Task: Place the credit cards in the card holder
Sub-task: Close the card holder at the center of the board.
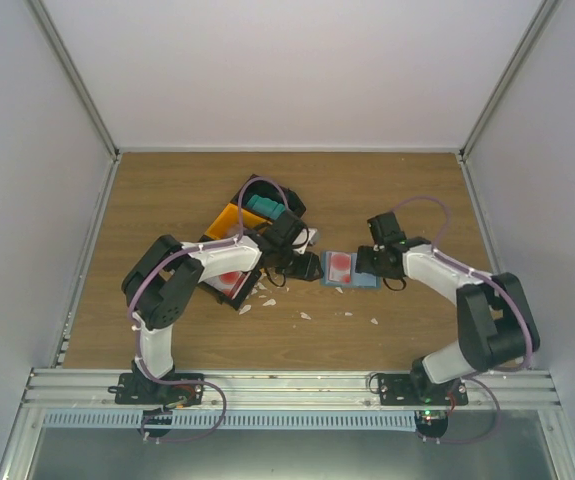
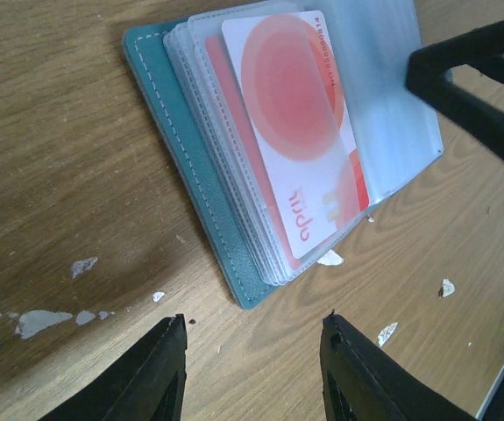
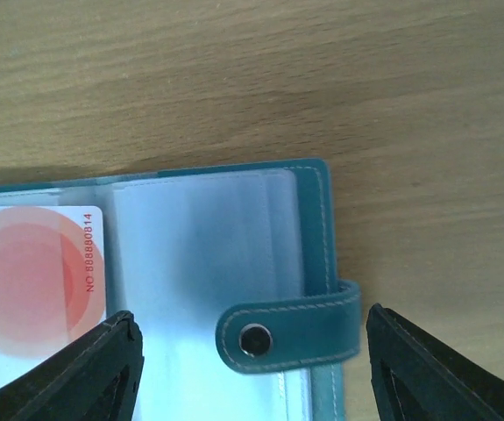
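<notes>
White-and-red plastic credit card (image 2: 295,132) lies within the open teal stitched card holder (image 2: 190,175), hence left gripper (image 2: 252,329) and right gripper (image 3: 250,316) gape empty.

Two arms of one make. Left arm (image 1: 222,257): rounded white links between bulky black joint housings, bolted to a flat black base plate (image 1: 157,388). Right arm (image 1: 437,270): same white links, same black housings, same kind of black plate at the foot. Thin greyish-purple cable (image 1: 265,182) looped loosely along the left arm, a matching one curving above the right. Left gripper (image 2: 252,368): two matte black fingers (image 2: 159,377), angular, with a raised ridge down the inner edge. Right gripper (image 3: 252,368): two black wedge-shaped fingers of the same dull plastic, edges sharply moulded.
</notes>
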Motion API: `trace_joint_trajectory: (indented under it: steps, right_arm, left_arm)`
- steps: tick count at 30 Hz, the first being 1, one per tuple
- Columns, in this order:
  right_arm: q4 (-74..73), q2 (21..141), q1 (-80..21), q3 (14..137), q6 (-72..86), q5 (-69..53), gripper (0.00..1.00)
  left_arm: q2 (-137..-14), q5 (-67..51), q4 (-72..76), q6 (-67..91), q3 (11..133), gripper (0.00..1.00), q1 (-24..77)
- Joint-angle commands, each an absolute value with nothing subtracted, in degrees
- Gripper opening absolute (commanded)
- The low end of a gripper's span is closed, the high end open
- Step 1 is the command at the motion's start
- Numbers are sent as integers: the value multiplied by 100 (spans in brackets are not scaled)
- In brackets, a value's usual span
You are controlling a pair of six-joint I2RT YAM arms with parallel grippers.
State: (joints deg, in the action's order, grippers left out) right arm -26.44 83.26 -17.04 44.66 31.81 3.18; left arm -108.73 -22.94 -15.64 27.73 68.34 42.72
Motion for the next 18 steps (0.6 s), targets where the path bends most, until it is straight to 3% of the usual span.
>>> trace_joint_trajectory:
  steps: [1, 7, 18]
  right_arm:
    - [-3035, 8893, -2103, 4809, 3007, 1152, 71]
    - [-3512, 9270, -2327, 5016, 3535, 2184, 64]
    - [-3966, 9213, -2340, 5072, 4108, 2972, 49]
  left_arm:
    - [-11019, -2454, -1274, 2838, 6849, 45, 4324]
    - [-11015, -2407, -1312, 2813, 6816, 45, 4324]
    - [-10986, -2366, -1327, 2804, 6759, 45, 4324]
